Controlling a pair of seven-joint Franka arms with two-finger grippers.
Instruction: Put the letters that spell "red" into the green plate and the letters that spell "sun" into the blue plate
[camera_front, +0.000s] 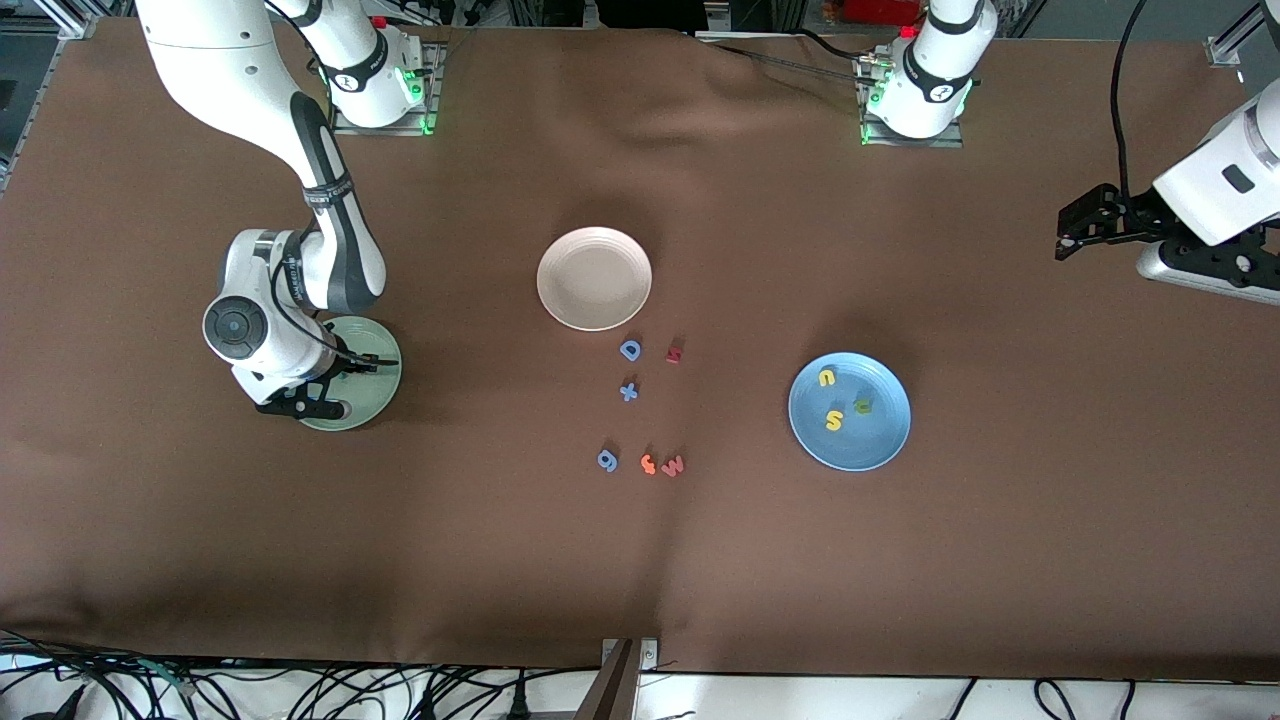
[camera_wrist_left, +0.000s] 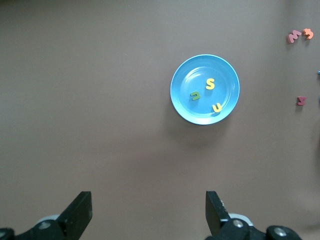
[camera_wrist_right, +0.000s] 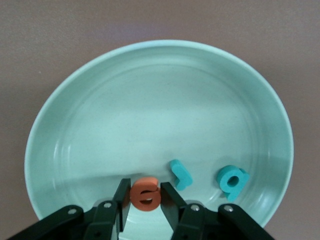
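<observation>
My right gripper (camera_wrist_right: 145, 189) is shut on the orange "e" (camera_wrist_right: 145, 195), holding it low inside the green plate (camera_wrist_right: 150, 100). The teal "r" (camera_wrist_right: 180, 173) and teal "d" (camera_wrist_right: 232, 181) lie flat in that plate beside it. In the front view the right hand (camera_front: 318, 408) covers much of the green plate (camera_front: 378, 392) at the right arm's end. The blue plate (camera_front: 870, 440) holds the yellow "s" (camera_front: 833, 420), yellow "u" (camera_front: 827, 377) and olive "n" (camera_front: 863, 405). My left gripper (camera_wrist_left: 148, 210) waits open and empty in the air at the left arm's end.
A cream-white plate (camera_front: 594, 278) sits mid-table. Nearer the front camera lie loose letters: a blue "D" (camera_front: 630, 349), a dark red letter (camera_front: 674, 351), a blue plus-shaped one (camera_front: 628, 391), a blue "g" (camera_front: 607, 460), an orange "f" (camera_front: 648, 464) and a pinkish "w" (camera_front: 673, 465).
</observation>
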